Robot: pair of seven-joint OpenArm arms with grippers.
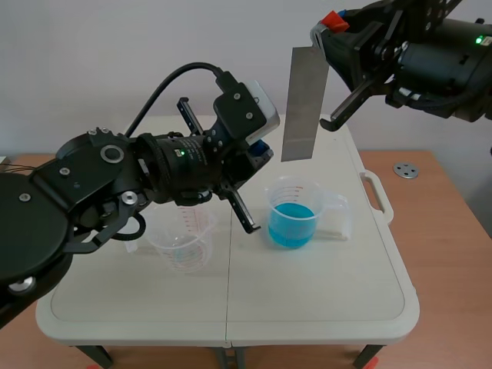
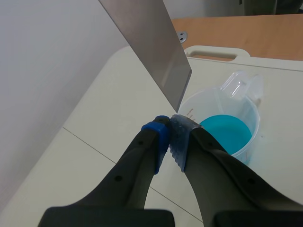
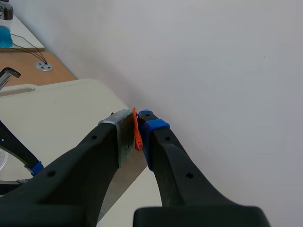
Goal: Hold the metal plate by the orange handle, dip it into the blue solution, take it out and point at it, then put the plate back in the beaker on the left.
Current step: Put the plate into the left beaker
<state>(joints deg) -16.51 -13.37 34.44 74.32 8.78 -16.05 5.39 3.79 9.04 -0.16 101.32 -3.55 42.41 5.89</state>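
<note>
The right gripper [image 3: 135,127] is clamped tight on the orange handle [image 3: 138,135], so the metal plate [image 1: 304,104] hangs in the air above the beaker of blue solution [image 1: 292,215]. The left gripper [image 2: 169,124] is pinched closed on nothing, with its tips right at the plate's bottom corner. The empty beaker [image 1: 184,244] sits under the left arm.

From my station I count two beakers: the beaker with blue solution [image 1: 290,223] and the clear beaker [image 1: 183,244]. I see one metal plate [image 1: 304,104], with one orange handle [image 3: 137,132] on it. Two grippers show in my views, the left gripper [image 2: 170,126] and the right gripper [image 3: 135,127]. There is one white table [image 1: 323,296], and two small metal discs lie on the one wooden surface [image 1: 446,231] beside it
</note>
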